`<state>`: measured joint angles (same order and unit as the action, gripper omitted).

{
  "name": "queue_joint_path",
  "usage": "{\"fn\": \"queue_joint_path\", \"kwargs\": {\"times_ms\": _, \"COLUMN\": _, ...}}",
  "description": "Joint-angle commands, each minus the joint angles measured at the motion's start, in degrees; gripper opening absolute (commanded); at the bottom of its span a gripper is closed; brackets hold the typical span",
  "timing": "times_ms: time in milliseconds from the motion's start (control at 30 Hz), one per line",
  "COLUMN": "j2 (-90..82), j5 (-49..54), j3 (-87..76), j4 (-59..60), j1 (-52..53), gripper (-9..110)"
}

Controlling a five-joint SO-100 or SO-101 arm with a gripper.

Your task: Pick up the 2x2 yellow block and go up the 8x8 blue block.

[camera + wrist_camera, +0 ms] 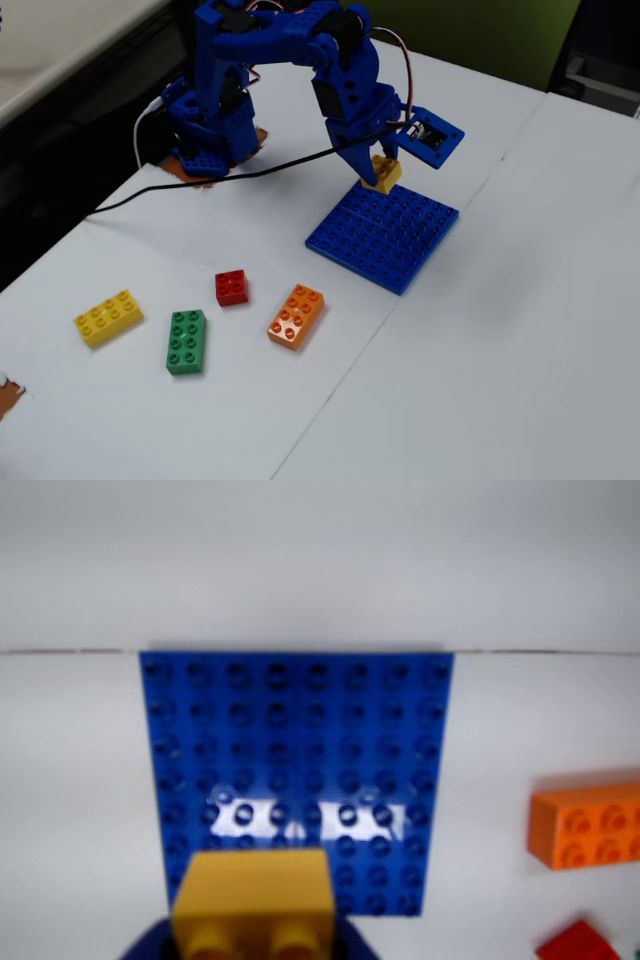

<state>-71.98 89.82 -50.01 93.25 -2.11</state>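
The 2x2 yellow block (382, 174) is held in my gripper (379, 168), which is shut on it. In the fixed view it hangs at the far edge of the 8x8 blue block (385, 238), close above its studs; contact cannot be made out. In the wrist view the 2x2 yellow block (252, 898) fills the bottom centre, with the blue fingers of my gripper (255, 942) showing on either side of it. The 8x8 blue block (300, 750) lies flat just beyond it, with a bright glare across its nearer rows.
On the white table nearer the camera in the fixed view lie a red brick (232, 287), an orange brick (296, 316), a green brick (186, 341) and a long yellow brick (108, 317). A black cable (200, 185) runs from the arm base. The wrist view shows the orange brick (590, 825) at right.
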Motion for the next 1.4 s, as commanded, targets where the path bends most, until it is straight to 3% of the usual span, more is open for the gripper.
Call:
{"fn": "queue_joint_path", "kwargs": {"times_ms": 0, "j2": -0.53, "j5": 0.00, "j3": 3.96, "j4": 1.49, "j1": 0.35, "gripper": 0}}
{"fn": "queue_joint_path", "kwargs": {"times_ms": 1367, "j2": 6.59, "j5": -1.85, "j3": 12.74, "j4": 5.01, "j1": 0.70, "gripper": 0}}
